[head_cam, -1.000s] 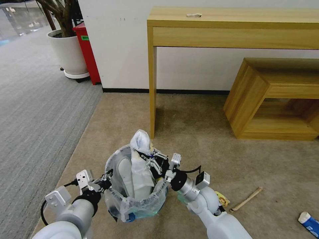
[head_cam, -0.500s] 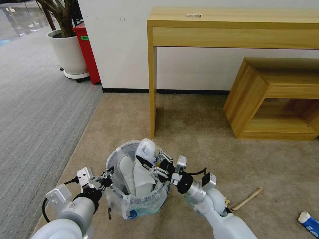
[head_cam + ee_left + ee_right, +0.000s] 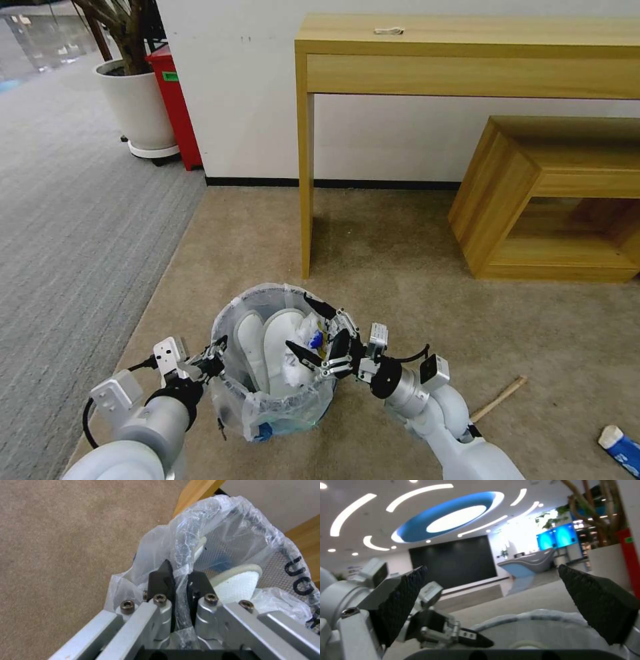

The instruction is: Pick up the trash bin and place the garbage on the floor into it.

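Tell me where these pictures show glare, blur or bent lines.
Head view: the desk edge bows slightly and the desk throws a soft shadow on the carpet. Left wrist view: the bag glints and the left end effector looks soft. Right wrist view: the ceiling lights glare.

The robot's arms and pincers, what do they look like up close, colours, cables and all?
Both arms are smooth white rounded shells ending in dark grey wrist collars with small silver camera blocks and looping black cables. The left pincer has silver metal links with hex bolts and black fingertips. The right pincer has silver linkwork; its fingers are wedge-shaped black pads with a fine diamond texture.
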`<state>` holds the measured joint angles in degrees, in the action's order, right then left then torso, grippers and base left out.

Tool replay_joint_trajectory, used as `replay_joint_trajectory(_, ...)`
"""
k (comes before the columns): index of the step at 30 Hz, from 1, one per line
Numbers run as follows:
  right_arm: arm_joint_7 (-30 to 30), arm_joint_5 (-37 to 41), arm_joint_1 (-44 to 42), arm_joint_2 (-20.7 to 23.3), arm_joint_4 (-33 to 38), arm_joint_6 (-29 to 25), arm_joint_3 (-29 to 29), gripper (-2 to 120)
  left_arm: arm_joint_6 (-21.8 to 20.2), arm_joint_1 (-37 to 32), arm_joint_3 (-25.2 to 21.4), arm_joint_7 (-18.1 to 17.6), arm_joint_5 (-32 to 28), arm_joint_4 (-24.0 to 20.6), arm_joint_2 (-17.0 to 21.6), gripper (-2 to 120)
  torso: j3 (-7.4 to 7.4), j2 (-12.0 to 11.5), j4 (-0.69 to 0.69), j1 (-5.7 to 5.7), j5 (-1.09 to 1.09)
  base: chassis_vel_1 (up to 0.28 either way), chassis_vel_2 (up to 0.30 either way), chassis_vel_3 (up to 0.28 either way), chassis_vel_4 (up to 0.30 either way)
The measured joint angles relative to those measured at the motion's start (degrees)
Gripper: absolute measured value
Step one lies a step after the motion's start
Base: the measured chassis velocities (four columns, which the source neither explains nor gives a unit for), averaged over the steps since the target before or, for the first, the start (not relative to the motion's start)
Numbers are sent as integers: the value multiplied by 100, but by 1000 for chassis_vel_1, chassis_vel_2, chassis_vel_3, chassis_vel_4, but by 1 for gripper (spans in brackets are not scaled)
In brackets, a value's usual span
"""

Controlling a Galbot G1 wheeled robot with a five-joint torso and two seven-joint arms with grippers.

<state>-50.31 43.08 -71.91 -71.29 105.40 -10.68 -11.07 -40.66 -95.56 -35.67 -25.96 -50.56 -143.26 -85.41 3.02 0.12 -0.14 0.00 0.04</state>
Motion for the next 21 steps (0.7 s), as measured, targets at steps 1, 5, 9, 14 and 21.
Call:
replay_joint_trajectory(1, 220, -7, -24, -4, 30, -47, 0, 100, 0, 7, -62, 5, -18, 0, 4, 3, 0, 0, 0, 0, 0, 0, 0, 0, 0)
replay_joint_trajectory(5, 965, -41, -83, -31, 151, -117, -47, 100, 4, 121, -359, 6, -84, 2, 61, 3, 0, 0, 0, 0, 0, 0, 0, 0, 0)
replay_joint_trajectory(9, 2263, -445, -195, -52, 338, -42, -279, 100, 21, 262, -779, 3, -86, 2, 176, 3, 0, 0, 0, 0, -1, 0, 0, 0, 0)
replay_joint_trajectory(14, 3995, -1094, -489, -108, 596, 416, -746, 100, 37, 345, -1180, -23, -166, 64, 233, 3, 0, 0, 0, 0, 0, 0, 0, 0, 0)
replay_joint_trajectory(21, 4716, -1237, -971, -94, 975, 539, -1389, 100, 40, 360, -1580, -132, -474, 244, 220, 3, 0, 0, 0, 0, 0, 0, 0, 0, 0)
